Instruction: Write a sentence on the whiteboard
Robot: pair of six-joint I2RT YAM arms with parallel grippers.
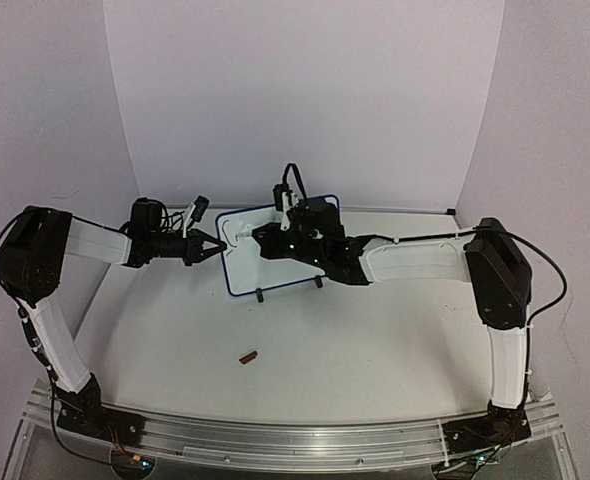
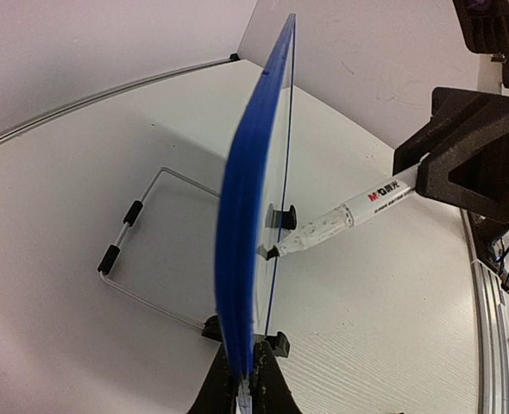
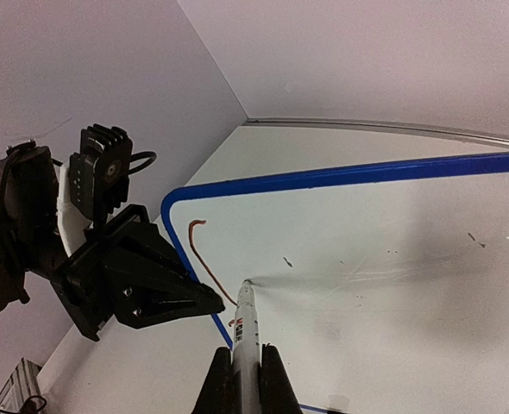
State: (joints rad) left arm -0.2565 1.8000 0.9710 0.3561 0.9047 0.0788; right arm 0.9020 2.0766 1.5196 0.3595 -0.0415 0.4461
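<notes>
**Between two arms, the writing gets under way**

Between my two grippers the whiteboard (image 1: 243,272) stands propped on its wire stand (image 2: 142,250), its face toward my right arm. My left gripper (image 2: 246,392) is pressed together on the blue frame at the board's left edge. It pinches the frame so the board cannot slide or tip when the pen pushes against it. My right gripper (image 3: 244,388) is clamped on a white marker (image 3: 247,323), whose barrel runs straight out ahead of the fingers. The tip touches the white surface just inside the frame's left side, close beside the left gripper's black fingers. That starting point suits the job, I judge: text begun at the far left leaves the whole width free ahead of the pen.

Of the sentence (image 3: 199,254) only a single stroke shows. It is a thin reddish-brown line, hooked at the top, running down past the left of the marker's tip to go behind its barrel. Out to the right of my right gripper the surface is bare white apart from a few faint specks and a soft grey smear. Above the stroke are a rounded corner and the blue rim.

Well behind both grippers, toward my bases, a small reddish-brown object (image 1: 248,355) lies on the table (image 1: 375,350). It may be the marker's cap, though it is too small to say.
</notes>
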